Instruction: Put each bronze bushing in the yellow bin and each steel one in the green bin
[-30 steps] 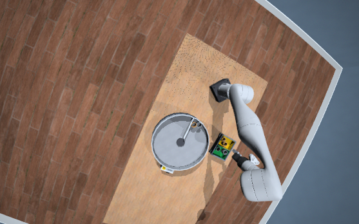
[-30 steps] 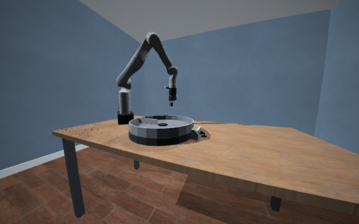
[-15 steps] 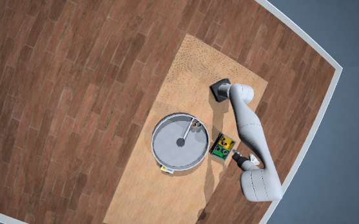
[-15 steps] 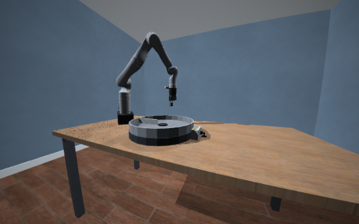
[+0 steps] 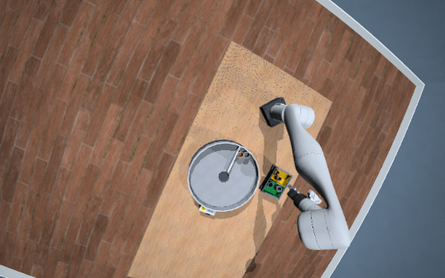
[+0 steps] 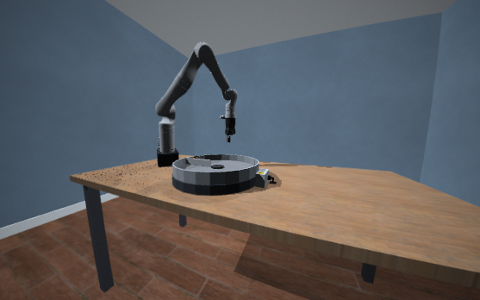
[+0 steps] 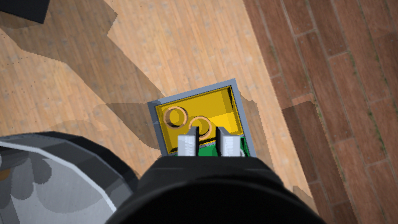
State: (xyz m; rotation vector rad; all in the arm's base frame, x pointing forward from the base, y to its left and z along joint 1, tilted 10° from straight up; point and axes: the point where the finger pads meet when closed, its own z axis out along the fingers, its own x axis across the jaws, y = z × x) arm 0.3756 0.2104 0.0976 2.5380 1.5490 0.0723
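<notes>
My gripper (image 5: 291, 187) (image 6: 228, 140) (image 7: 207, 137) is part-open and empty, high above the bins. The yellow bin (image 5: 285, 179) (image 7: 215, 104) holds two bronze bushings, one (image 7: 175, 106) near its corner and another (image 7: 200, 117) close to it. The green bin (image 5: 268, 191) (image 7: 208, 150) adjoins it and holds two steel bushings in the top view; my gripper hides most of it in the wrist view. On the turntable (image 5: 211, 184) (image 6: 215, 178) (image 7: 75, 200), a bronze bushing (image 5: 237, 154) and a steel bushing (image 5: 247, 151) sit side by side near the rim, beside the bar.
The fixed bar (image 5: 233, 160) (image 6: 199, 162) runs from the turntable's hub (image 5: 224, 176) (image 6: 217, 166) to its raised rim. A small control box (image 5: 208, 210) (image 6: 262, 178) is on the turntable's outer side. The bins stand between the turntable and the table's edge.
</notes>
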